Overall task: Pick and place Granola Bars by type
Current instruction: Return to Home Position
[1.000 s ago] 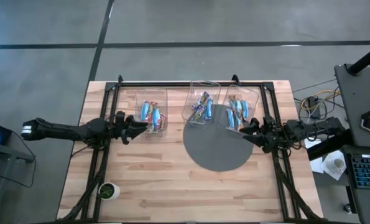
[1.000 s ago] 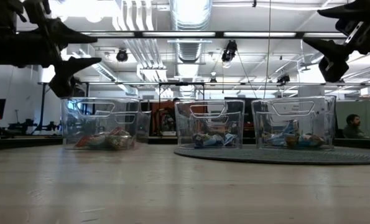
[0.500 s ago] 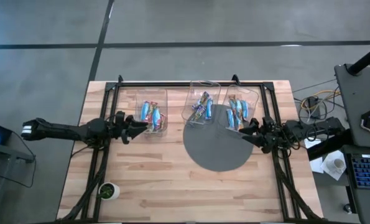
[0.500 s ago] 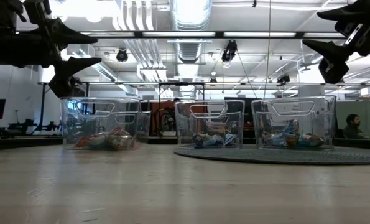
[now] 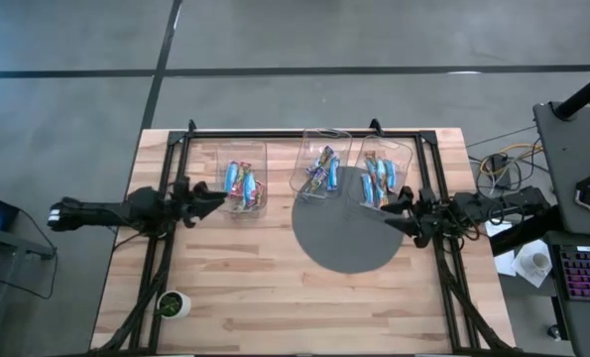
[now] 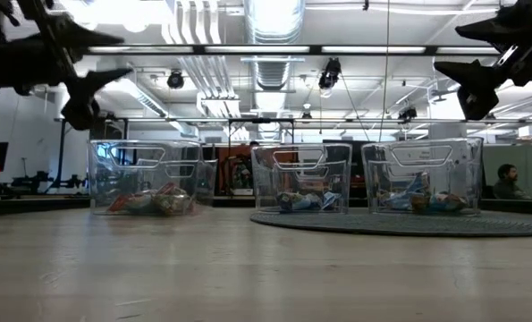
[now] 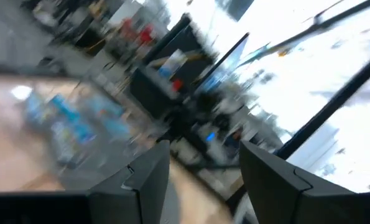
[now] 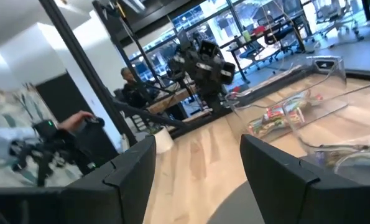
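We see left claw and right claw both partly open, empty. Granola Bars just ahead of them look light, slippery; we'd pinch mid-length.

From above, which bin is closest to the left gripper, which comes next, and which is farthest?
1. Left bin, just beside the left gripper.
2. Middle bin, next along the row.
3. Right bin, far side, by the right gripper.
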`<state>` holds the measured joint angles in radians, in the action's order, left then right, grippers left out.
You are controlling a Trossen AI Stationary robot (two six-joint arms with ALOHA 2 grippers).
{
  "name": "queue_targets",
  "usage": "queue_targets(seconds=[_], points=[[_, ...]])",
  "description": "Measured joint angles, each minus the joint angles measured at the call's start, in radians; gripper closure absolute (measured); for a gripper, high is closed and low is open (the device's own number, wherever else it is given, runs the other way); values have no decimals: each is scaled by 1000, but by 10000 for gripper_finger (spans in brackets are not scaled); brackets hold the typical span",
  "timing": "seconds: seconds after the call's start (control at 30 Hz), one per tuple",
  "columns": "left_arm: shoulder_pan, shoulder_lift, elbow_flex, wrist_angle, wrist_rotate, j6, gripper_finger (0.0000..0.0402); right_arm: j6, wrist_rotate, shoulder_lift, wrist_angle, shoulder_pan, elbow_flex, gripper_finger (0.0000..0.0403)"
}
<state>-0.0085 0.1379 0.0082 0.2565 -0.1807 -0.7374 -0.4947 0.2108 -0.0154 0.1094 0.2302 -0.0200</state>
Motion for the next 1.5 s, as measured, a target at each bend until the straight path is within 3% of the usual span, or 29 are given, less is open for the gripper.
queue_targets(seconds=[0.27,0.37,1.5], points=[[0,-138,0,1,-1,1,225,202,0,0,-3,0,1,179],[0,-137,0,2,0,1,225,239,-1,0,-3,0,1,179],[0,-138,-1,-12,0,1,225,214,-1,0,-2,0,2,179]])
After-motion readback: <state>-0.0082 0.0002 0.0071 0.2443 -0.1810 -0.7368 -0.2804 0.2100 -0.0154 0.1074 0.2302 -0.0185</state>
